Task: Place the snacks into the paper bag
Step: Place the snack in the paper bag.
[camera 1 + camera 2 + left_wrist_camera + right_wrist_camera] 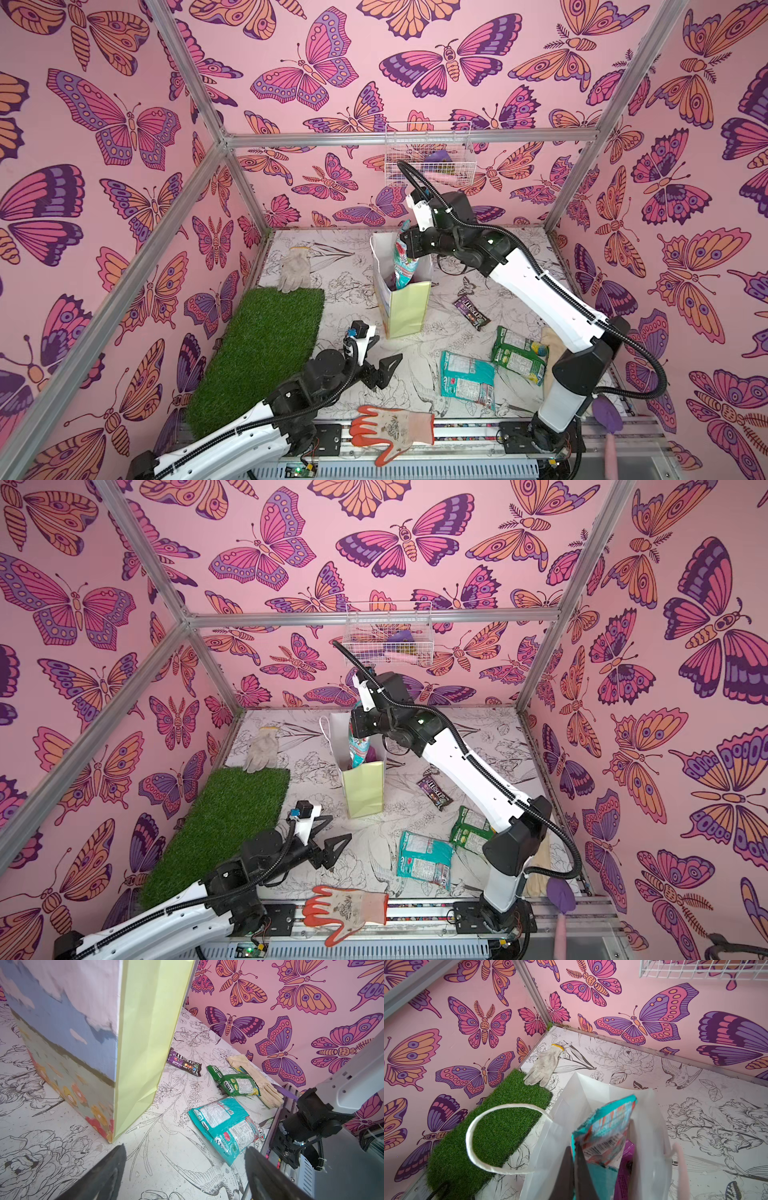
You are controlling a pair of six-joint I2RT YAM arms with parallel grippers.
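Observation:
The paper bag [405, 307] [363, 789] [143, 1032] stands upright mid-table. Over its mouth my right gripper [409, 249] [574, 1145] is shut on a teal candy bag [402, 266] [608, 1126], whose lower part hangs inside. A magenta-purple packet [626, 1159] lies inside beside it. On the table to the right lie a dark M&M's packet [471, 311] [185, 1062], a green-and-yellow bag [517, 353] [234, 1082] and another teal bag [467, 376] [224, 1124]. My left gripper [384, 351] [185, 1149] hovers open and empty near the paper bag's front corner.
A green turf mat [266, 345] covers the left side, with a pale glove [295, 266] at its far end. An orange-and-white glove [390, 428] lies at the front edge. A cloth glove [249, 1072] sits by the right arm's base. A white wire basket [428, 153] hangs on the back wall.

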